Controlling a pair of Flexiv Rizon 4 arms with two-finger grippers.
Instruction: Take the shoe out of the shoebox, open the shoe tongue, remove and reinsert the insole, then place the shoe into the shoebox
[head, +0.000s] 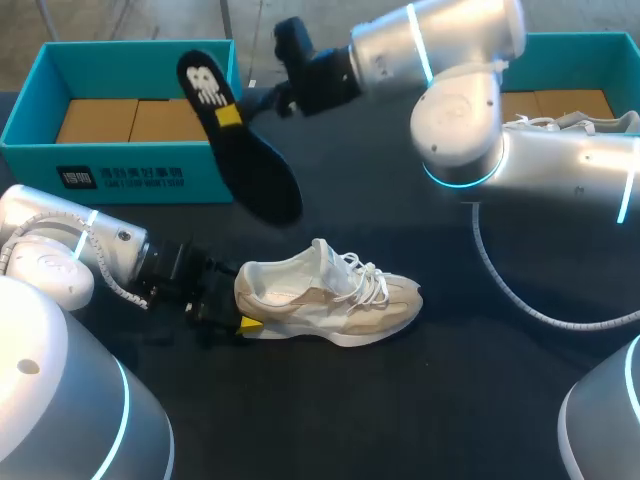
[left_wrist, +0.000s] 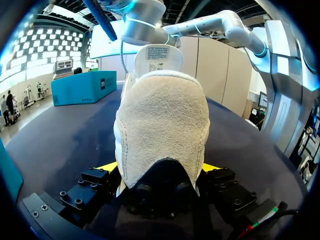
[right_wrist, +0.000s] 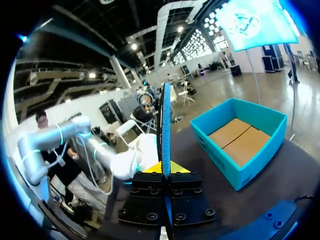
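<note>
A white and beige shoe (head: 335, 295) lies on its sole mid-table, toe to the right. My left gripper (head: 243, 318) is closed on its heel. In the left wrist view the heel (left_wrist: 162, 125) fills the gap between the wide-set fingers, with a yellow tip (left_wrist: 106, 166) showing on each side. My right arm reaches across to the left, and its gripper (head: 232, 113) is shut on the black insole (head: 250, 160). The insole hangs in the air by the left shoebox (head: 120, 182). The right wrist view shows the insole (right_wrist: 165, 120) edge-on between the fingers of the right gripper (right_wrist: 165, 169).
The left teal shoebox (right_wrist: 235, 165) stands open at the back left, with a brown cardboard floor. A second teal box (head: 575, 42) at the back right holds another white shoe (head: 575, 122). A grey cable (head: 520, 300) loops across the dark table on the right.
</note>
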